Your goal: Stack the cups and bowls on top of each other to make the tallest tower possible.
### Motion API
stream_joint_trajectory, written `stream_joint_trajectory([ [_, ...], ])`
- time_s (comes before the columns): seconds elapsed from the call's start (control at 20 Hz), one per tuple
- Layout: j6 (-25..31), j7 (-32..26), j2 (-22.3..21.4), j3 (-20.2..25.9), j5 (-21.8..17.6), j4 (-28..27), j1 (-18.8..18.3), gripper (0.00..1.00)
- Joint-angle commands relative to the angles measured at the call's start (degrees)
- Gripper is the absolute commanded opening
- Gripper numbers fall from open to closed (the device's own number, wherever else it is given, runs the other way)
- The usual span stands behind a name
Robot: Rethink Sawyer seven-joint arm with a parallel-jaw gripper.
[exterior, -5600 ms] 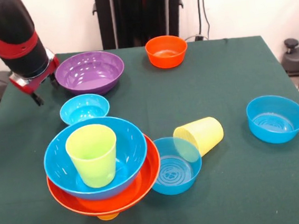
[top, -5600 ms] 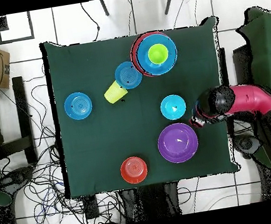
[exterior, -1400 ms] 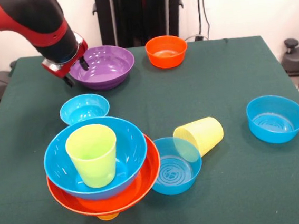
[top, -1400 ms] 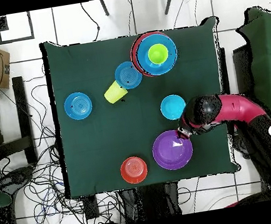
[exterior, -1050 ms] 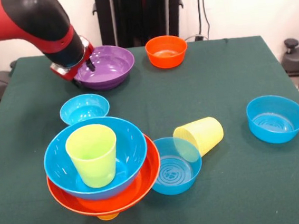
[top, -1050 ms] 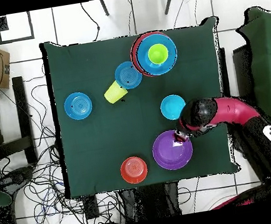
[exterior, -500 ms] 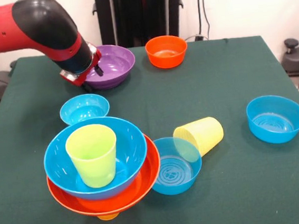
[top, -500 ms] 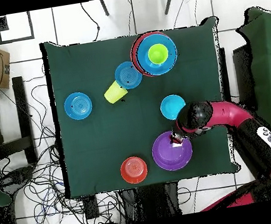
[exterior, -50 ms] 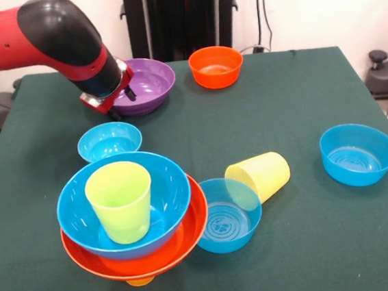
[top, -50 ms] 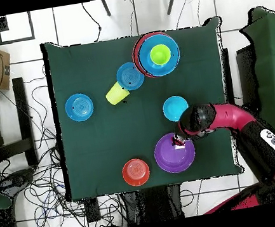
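Since the earliest frame the arm (exterior, -50 ms: pixel 53 35) has swung from the table's edge to the purple bowl (exterior, -50 ms: pixel 145 85), which has slid a little toward the small orange bowl (exterior, -50 ms: pixel 216 65). Its gripper (exterior, -50 ms: pixel 121 101) straddles the purple bowl's rim, one finger (exterior, -50 ms: pixel 128 92) inside and the other outside, but it does not pinch the rim. Nearby, a small blue bowl (exterior, -50 ms: pixel 109 140) sits upright. Up front stands the tower (exterior, -50 ms: pixel 134 220): a big blue bowl (exterior, -50 ms: pixel 167 189) nested in a wide orange bowl (exterior, -50 ms: pixel 189 239) over an orange cup (exterior, -50 ms: pixel 140 282), with a green cup (exterior, -50 ms: pixel 120 201) upright inside. Beside it a yellow cup (exterior, -50 ms: pixel 260 175) lies on its side, its mouth against a tilted blue bowl (exterior, -50 ms: pixel 225 217). Another blue bowl (exterior, -50 ms: pixel 358 154) sits well apart.
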Motion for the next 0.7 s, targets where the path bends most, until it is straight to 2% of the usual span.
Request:
stream_joint_trajectory([
  [0.05,-8.96,-0.51,1.76,-0.92,-5.29,0.94,-0.09,1.0],
  [0.7,-7.04,-0.97,-1.62,-1.56,-5.33,2.37,-0.11,1.0],
])
